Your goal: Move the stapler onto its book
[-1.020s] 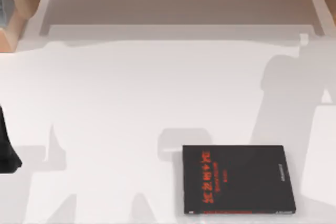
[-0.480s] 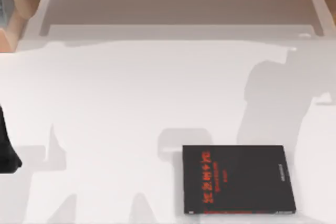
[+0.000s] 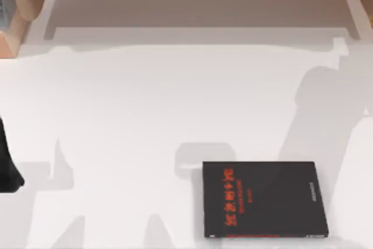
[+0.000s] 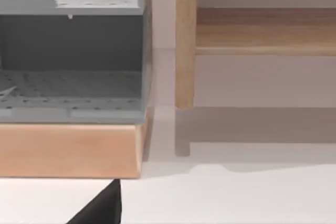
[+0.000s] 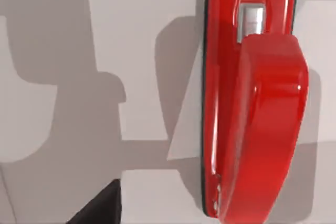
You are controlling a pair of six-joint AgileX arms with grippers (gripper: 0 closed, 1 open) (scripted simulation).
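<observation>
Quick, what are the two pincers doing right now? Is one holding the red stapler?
Left pincer: cannot be told; the arm sits parked at the table's left edge.
Right pincer: cannot be told; its wrist camera looks down on the stapler lying on the table.

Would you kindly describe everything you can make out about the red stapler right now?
The stapler appears in the right wrist view as a glossy, bright red body that looks like plastic, long and narrow. Its rounded upper arm sits over a flatter red base edged with a thin dark rim. A small silver metal piece shows near one end of the base, where the arm stops short. It lies flat on the white table, crossed by shadows. Nothing is seen touching it apart from the table.
</observation>
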